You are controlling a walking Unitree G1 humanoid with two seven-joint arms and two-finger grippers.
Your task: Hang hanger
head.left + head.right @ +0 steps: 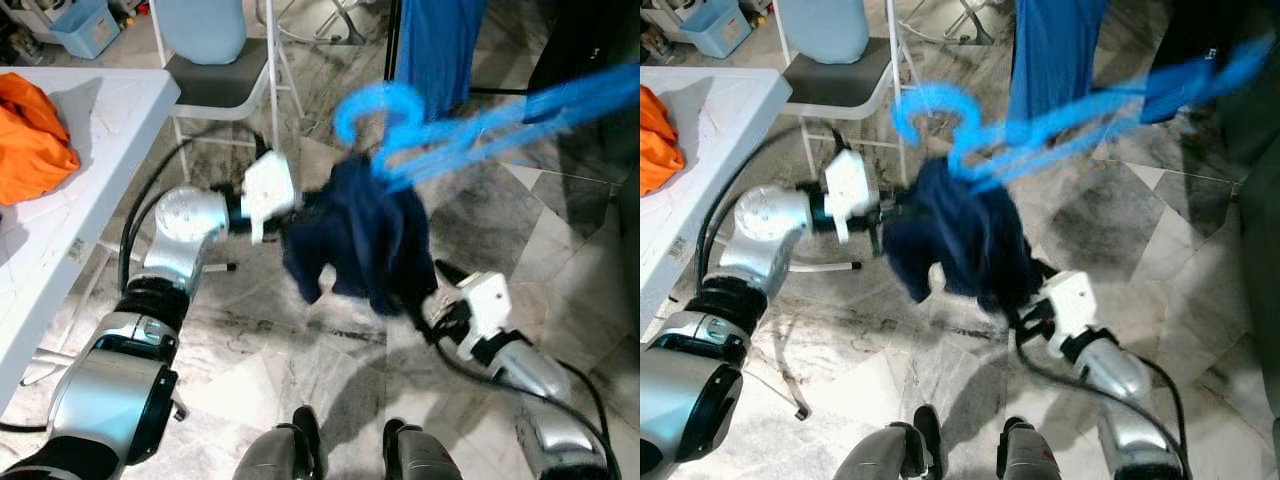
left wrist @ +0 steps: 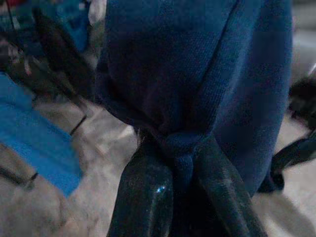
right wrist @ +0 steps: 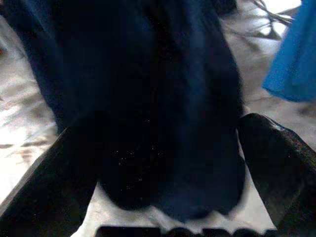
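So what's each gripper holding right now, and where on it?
Left gripper pinches a bunched fold of the navy garment. Right gripper is open around its lower part.

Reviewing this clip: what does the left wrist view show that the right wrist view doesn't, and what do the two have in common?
Left wrist view: the left claw is pinched shut on a fold of the navy garment, with a patch of bright blue fabric off to one side over the floor.

Right wrist view: the right claw stands open, its black fingers spread either side of the hanging cloth, apparently not clamping it.

Both: the same navy garment up close, pale marble floor behind it, and some bright blue cloth at an edge.
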